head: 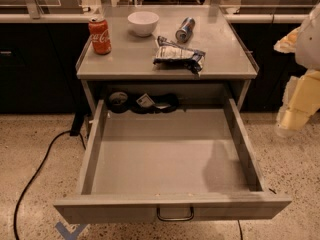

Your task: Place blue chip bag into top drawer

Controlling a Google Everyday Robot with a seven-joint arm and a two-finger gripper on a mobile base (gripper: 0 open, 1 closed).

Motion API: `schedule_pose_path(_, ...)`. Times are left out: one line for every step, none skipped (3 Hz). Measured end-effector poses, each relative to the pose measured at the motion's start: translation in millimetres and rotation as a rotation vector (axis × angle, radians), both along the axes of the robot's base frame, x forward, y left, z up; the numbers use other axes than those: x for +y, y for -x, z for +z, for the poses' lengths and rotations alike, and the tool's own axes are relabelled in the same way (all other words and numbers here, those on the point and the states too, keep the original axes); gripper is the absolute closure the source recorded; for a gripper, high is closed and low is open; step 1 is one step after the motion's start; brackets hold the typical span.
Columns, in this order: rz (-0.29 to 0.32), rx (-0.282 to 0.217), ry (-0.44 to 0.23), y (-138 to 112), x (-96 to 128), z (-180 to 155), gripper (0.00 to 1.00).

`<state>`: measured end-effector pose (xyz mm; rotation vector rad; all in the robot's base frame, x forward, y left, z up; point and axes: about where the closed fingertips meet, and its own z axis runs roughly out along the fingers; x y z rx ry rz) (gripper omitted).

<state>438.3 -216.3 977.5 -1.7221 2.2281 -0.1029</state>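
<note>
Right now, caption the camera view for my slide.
Blue chip bag on the tabletop above the open top drawer; gripper at the right edge.

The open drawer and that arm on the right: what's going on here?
A robot is meant to put the blue chip bag into the top drawer. The bag lies on the tabletop, and the drawer stands pulled out. The robot's pincer hangs at the view's right edge, beside the drawer, clear of both.

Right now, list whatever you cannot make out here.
- The gripper: at the camera view's right edge, beside the top drawer, blurred and cut by the frame.
- The dark items at the drawer's back: shadowed under the tabletop, unidentifiable.
- The blue chip bag on the tabletop: its print is too small to read.
</note>
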Motion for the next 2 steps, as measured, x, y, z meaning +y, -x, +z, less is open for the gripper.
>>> schedule_pose_path(0.001, -0.004, 0.0, -0.4, 0.6, 0.7, 0.0)
schedule_pose_path(0.048, -0.059, -0.032, -20.8, 14.6, 1.9, 0.0)
